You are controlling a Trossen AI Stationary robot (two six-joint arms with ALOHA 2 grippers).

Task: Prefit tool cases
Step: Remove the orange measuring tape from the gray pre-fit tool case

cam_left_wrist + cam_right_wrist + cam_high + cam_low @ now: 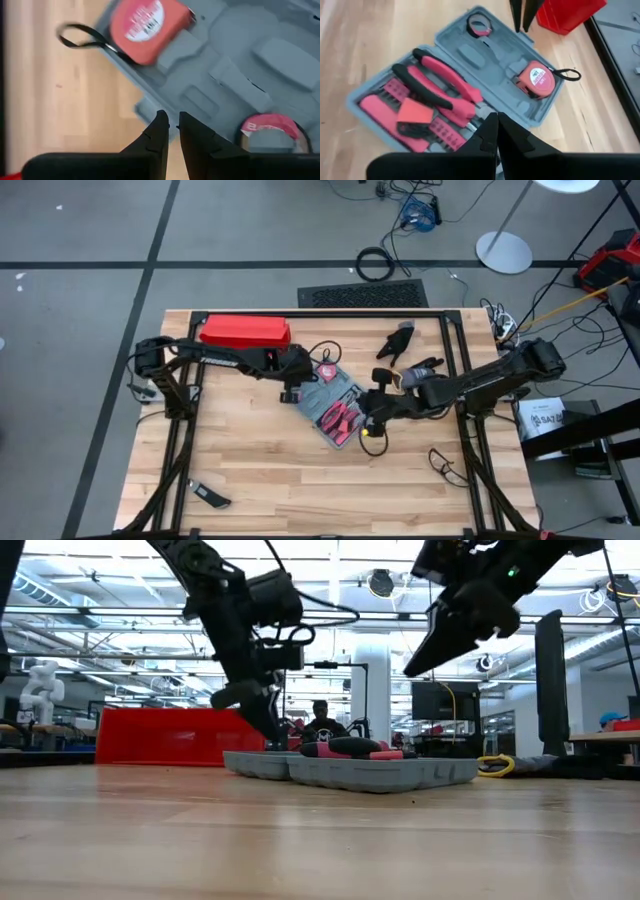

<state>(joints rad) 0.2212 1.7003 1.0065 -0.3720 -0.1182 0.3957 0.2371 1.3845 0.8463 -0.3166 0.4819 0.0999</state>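
Red box (245, 332) lay left of open tool case (330, 402), mid-table. Left gripper (292, 393) hovered at case's left edge, fingers narrowly parted, empty. Right gripper (372, 423) hung above case's right edge, closed, empty.

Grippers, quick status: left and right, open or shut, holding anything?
Left gripper: fingers nearly together with a narrow gap, holding nothing, at the edge of the open tool case.
Right gripper: shut, empty, above the case.

In the left wrist view, the open tool case (235, 90) is cut off by the picture's edges. The tape roll (272, 131) is partly cut off. Lettering on the tape measure (142, 27) is too blurred to read.
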